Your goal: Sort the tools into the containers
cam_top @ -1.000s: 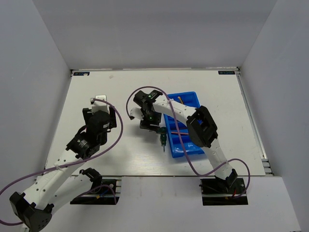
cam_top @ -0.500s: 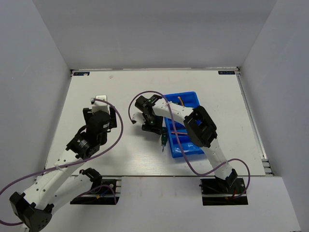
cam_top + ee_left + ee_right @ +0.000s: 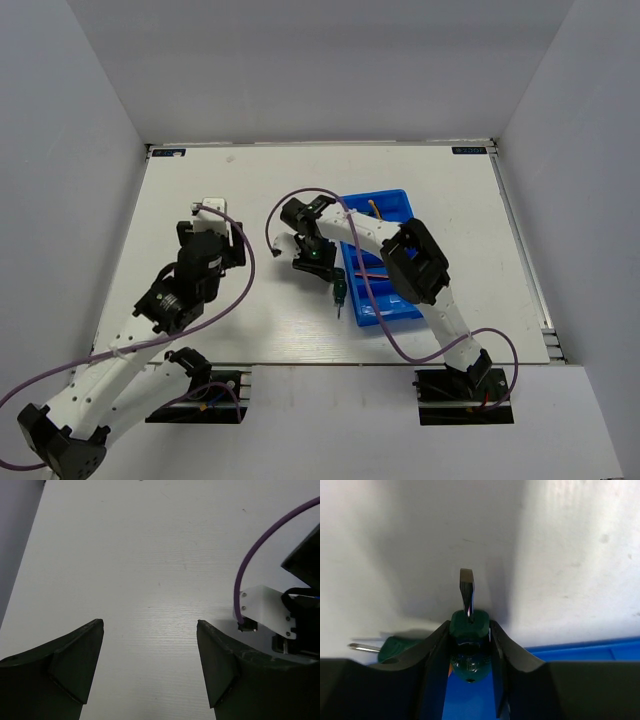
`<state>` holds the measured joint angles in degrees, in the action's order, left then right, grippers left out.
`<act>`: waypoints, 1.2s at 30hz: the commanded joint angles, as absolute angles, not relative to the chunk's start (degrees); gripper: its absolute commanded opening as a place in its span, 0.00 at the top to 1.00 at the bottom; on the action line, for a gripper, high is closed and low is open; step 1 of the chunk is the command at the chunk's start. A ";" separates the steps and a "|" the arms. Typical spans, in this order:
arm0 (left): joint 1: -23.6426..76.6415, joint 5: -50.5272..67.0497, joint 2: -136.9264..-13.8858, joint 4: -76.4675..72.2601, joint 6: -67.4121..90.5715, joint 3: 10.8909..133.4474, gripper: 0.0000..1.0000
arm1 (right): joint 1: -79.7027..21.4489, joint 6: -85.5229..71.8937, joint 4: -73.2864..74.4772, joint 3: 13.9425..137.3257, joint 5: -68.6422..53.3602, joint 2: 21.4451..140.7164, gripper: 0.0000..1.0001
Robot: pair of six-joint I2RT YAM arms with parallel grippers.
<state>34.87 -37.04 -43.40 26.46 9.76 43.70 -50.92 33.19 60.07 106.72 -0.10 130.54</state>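
The stubby tool sits between the right hand's fingers, at the tray's left edge.

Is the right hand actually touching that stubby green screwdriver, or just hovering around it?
Touching. In the right wrist view, both fingers of the right hand press against the sides of the stubby green screwdriver, with no gap visible.

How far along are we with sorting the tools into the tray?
Done: the blue tray already holds some tools, an orange-handled one at its far end. In hand: the right gripper grips the stubby green screwdriver at the tray's left edge, not yet in it. Left: that drop, plus a second green-handled tool nearby. The left gripper is open and empty.
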 commanded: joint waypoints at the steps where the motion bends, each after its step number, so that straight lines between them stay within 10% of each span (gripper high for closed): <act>1: 34.72 -28.95 -39.13 22.07 5.90 42.20 0.17 | -51.24 31.03 62.48 111.33 -8.60 127.01 1.00; 9: 34.72 -14.94 -24.44 13.36 0.97 35.60 0.77 | -50.71 24.52 59.26 117.08 -16.54 117.08 1.00; 15: 34.72 -2.84 -32.22 12.74 -0.09 36.29 0.70 | -49.49 26.18 52.21 105.68 -0.29 107.06 1.00; 19: 34.72 16.15 -47.74 13.88 -1.05 40.76 0.42 | -47.29 32.59 58.86 100.56 4.92 97.32 1.00; 23: 36.20 22.66 -64.01 17.66 -1.67 46.83 0.37 | -42.03 38.04 59.25 86.69 0.62 86.08 1.00; 36: 43.24 13.38 -81.83 19.25 8.60 55.98 0.33 | -32.34 60.72 44.66 54.15 -14.41 74.00 1.00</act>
